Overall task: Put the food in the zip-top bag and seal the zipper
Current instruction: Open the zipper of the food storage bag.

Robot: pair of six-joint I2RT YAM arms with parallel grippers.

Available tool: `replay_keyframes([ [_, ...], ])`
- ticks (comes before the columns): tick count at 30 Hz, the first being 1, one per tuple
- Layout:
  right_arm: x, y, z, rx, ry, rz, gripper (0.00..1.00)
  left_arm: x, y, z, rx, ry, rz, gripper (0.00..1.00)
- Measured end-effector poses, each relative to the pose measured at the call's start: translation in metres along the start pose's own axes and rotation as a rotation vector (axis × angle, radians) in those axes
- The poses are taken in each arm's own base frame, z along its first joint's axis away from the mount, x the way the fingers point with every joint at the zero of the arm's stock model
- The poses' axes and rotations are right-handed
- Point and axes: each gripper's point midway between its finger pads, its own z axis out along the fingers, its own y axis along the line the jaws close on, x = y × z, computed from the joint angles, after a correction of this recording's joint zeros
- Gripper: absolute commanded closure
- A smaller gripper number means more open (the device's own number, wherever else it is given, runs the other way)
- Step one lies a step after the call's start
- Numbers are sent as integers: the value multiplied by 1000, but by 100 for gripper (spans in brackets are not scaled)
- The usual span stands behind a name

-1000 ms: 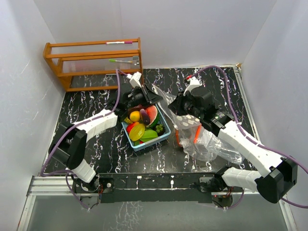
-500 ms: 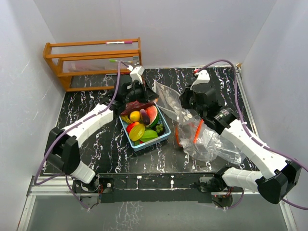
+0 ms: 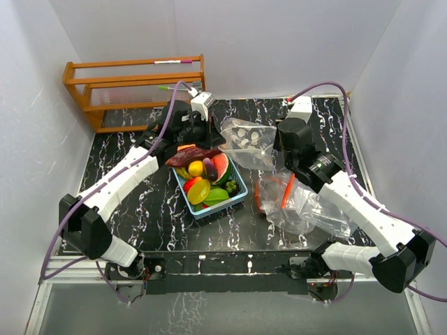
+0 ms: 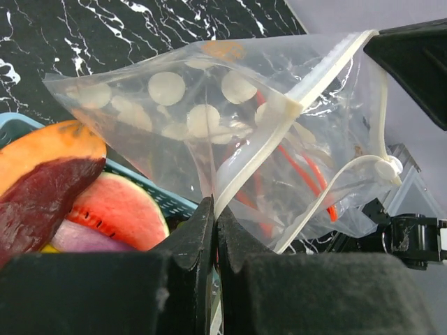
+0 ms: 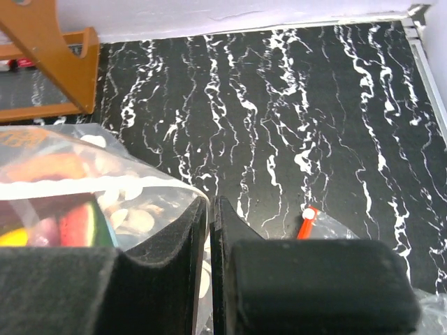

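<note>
Since earlier frame both arms drawn back and apart; clear white-dotted zip-top bag (image 3: pixel 248 142) now lifted, stretched between them just beyond far-right corner of light-blue plastic basket (image 3: pixel 218 207). Left claw (image 4: pixel 214 209) clamped on bag's white zipper rim. Right claw (image 5: pixel 209 207) pinched on opposite edge. Mouth seems partly open, hard to tell. Bag thin, limp, slippery: hold stiffer zipper strip, not film. Glossy toy fruit and vegetables (image 3: pixel 202 180) piled in basket, just below left claw. Light, hard, slick: grip across narrow middle.
</note>
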Motion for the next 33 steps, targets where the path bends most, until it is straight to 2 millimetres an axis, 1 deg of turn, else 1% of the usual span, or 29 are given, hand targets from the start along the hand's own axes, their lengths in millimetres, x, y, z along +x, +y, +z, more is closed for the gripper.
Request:
replay_keyframes([
  [3, -1, 13, -3, -84, 5, -16, 65, 3, 1, 0, -4, 12, 6, 100],
  [4, -1, 21, -5, -137, 11, -21, 61, 3, 1, 0, -3, 11, 9, 100],
  [7, 2, 48, -14, -297, 37, -30, 54, 2, 1, 1, -2, 7, 11, 100],
  [8, 4, 55, -17, -341, 47, -32, 48, 2, 2, 1, -2, 6, 11, 100],
  [9, 5, 60, -19, -375, 56, -32, 45, 2, 2, 2, -2, 6, 11, 100],
  [13, 8, 73, -25, -452, 72, -34, 42, -4, 0, 3, 3, -1, 15, 100],
  [14, 9, 75, -26, -466, 76, -35, 39, -7, -2, 3, 8, -7, 18, 100],
  [20, 12, 96, -29, -550, 106, -41, 38, -24, -10, 1, 28, -34, 36, 100],
  [24, 11, 120, -41, -618, 108, -57, 38, -35, -8, 7, 19, -40, 55, 100],
  [28, 7, 143, -56, -676, 102, -67, 38, -37, -4, 18, 9, -27, 52, 100],
  [31, 6, 150, -62, -679, 95, -69, 39, -33, 0, 24, 3, -11, 45, 100],
  [33, 5, 149, -58, -644, 92, -70, 39, -30, 2, 27, 1, -1, 40, 100],
])
